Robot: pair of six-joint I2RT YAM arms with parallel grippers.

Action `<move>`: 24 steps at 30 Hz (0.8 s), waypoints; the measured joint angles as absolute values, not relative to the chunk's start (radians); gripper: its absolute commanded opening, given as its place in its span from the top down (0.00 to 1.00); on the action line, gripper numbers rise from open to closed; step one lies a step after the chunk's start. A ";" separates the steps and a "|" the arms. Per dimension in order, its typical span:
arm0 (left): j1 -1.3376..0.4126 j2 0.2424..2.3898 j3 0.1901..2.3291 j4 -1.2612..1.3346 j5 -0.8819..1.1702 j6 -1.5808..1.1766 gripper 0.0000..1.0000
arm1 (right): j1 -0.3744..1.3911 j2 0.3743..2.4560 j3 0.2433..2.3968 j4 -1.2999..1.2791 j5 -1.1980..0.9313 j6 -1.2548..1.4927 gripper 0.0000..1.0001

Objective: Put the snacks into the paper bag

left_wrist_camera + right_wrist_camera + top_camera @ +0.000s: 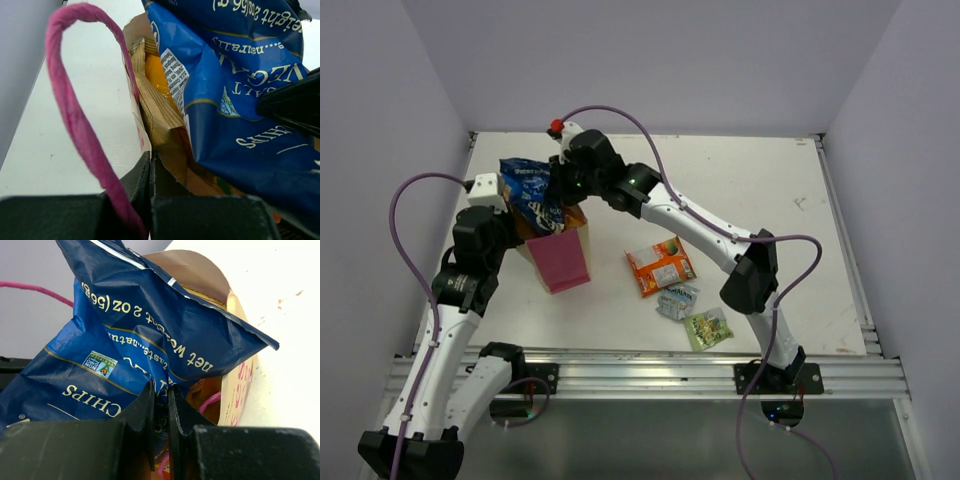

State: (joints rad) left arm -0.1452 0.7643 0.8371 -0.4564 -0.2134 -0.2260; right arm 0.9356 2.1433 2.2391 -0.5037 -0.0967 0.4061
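The pink paper bag [561,260] stands upright left of centre. My left gripper [150,165] is shut on the bag's rim [142,107], with the pink cord handle [75,125] looping over it. My right gripper [161,395] is shut on the dark blue chip bag [125,340] and holds it in the bag's mouth, most of it sticking out [532,195]. An orange-yellow bag [159,75] sits inside. The orange-red pack [661,266], the small silver-blue packet [679,299] and the small green packet [707,328] lie on the table to the right. The tan-and-teal chip bag is hidden.
The white table [770,200] ends in a metal rail [650,370] at the near edge. Grey walls stand on three sides. Purple cables run along both arms.
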 measured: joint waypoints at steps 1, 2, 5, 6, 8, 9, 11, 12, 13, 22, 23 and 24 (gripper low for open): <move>-0.145 0.764 0.837 -0.457 -0.213 -0.226 1.00 | 0.938 2.144 2.239 -0.505 -0.096 0.391 1.00; -0.145 0.763 0.837 -0.457 -0.213 -0.226 1.00 | 0.941 2.144 2.239 -0.504 -0.095 0.374 1.00; -0.146 0.759 0.837 -0.458 -0.213 -0.226 1.00 | 0.954 2.144 2.246 -0.511 -0.080 0.308 1.00; -0.145 0.758 0.836 -0.457 -0.212 -0.226 1.00 | 0.959 2.144 2.246 -0.516 -0.072 0.284 1.00; -0.145 0.757 0.836 -0.456 -0.211 -0.225 1.00 | 0.969 2.144 2.252 -0.539 -0.060 0.237 1.00; -0.145 0.757 0.836 -0.456 -0.208 -0.225 1.00 | 0.973 2.144 2.257 -0.555 -0.053 0.213 1.00; -0.146 0.757 0.836 -0.455 -0.201 -0.225 1.00 | 0.982 2.140 2.259 -0.580 -0.038 0.172 1.00; -0.145 0.757 0.836 -0.452 -0.197 -0.224 1.00 | 0.986 2.139 2.259 -0.592 -0.029 0.152 1.00; -0.145 0.757 0.836 -0.449 -0.192 -0.224 1.00 | 0.991 2.138 2.258 -0.608 -0.014 0.134 1.00; -0.146 0.762 0.828 -0.423 -0.167 -0.221 1.00 | 1.041 2.135 2.248 -0.701 0.093 0.041 0.36; -0.146 0.762 0.826 -0.419 -0.163 -0.221 1.00 | 1.044 2.135 2.254 -0.710 0.099 0.037 0.18; -0.146 0.760 0.824 -0.416 -0.160 -0.221 1.00 | 1.046 2.135 2.259 -0.718 0.108 0.038 0.10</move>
State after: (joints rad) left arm -0.1455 0.7605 0.8242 -0.4156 -0.1600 -0.2214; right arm 1.0458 2.1349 2.2593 -0.7181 0.1081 0.0383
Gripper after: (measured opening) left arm 0.008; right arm 0.697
